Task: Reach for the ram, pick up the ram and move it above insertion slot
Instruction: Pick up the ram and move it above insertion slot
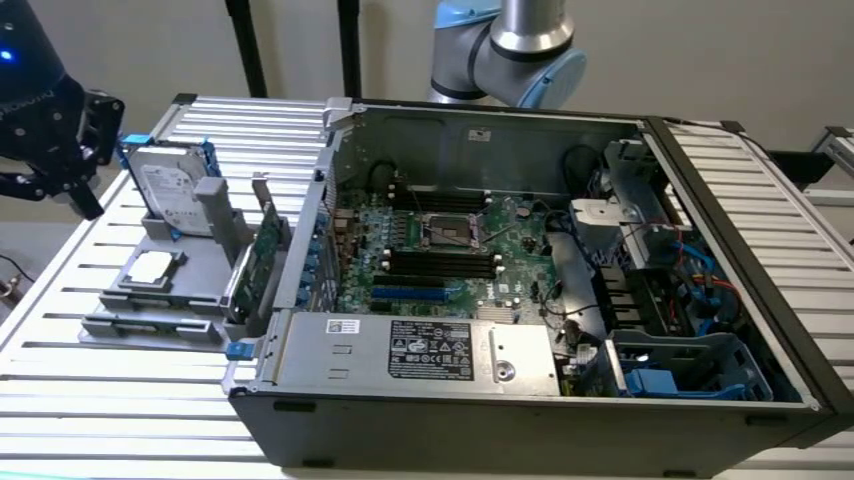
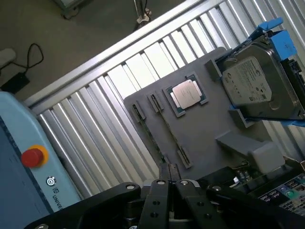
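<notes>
At the exterior view's left the pincer (image 1: 54, 190) hangs above the counter (image 1: 80, 400), tips drawn together on nothing, so the reach looks to be the step in hand. Nearer the camera, past the hard drive (image 1: 171, 190), the ram (image 1: 246, 284) appears to sit at the grey tray's (image 1: 120, 300) front, in the two long holders. Gripping it would call for the tips to part and line up along its thin edge.

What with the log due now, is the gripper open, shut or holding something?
Gripper: closed, fingertips together, nothing held, above the grey tray.
</notes>
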`<move>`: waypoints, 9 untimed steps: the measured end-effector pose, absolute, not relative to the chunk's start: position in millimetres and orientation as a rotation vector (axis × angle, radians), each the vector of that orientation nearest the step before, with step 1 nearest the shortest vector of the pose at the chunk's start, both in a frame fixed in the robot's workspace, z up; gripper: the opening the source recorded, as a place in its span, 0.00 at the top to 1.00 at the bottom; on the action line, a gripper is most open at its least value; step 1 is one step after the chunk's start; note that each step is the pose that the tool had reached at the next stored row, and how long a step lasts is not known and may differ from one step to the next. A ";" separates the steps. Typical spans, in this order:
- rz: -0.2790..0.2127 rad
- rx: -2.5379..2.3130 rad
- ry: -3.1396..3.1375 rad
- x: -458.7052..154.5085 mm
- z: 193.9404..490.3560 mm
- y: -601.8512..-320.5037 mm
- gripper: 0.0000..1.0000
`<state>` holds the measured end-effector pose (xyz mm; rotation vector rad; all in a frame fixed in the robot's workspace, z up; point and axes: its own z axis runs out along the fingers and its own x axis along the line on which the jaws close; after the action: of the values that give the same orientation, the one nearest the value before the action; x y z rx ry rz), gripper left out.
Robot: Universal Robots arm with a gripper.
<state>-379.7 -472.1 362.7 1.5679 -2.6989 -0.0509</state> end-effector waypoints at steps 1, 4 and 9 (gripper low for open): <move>-0.051 1.592 -2.684 -379.7 362.6 -472.1 0.89; -0.050 1.666 -2.638 -379.7 362.4 -472.1 0.89; -0.048 1.782 -2.559 -379.7 361.7 -472.1 0.89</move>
<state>-379.7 -472.1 361.7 1.7822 -2.5593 -0.0481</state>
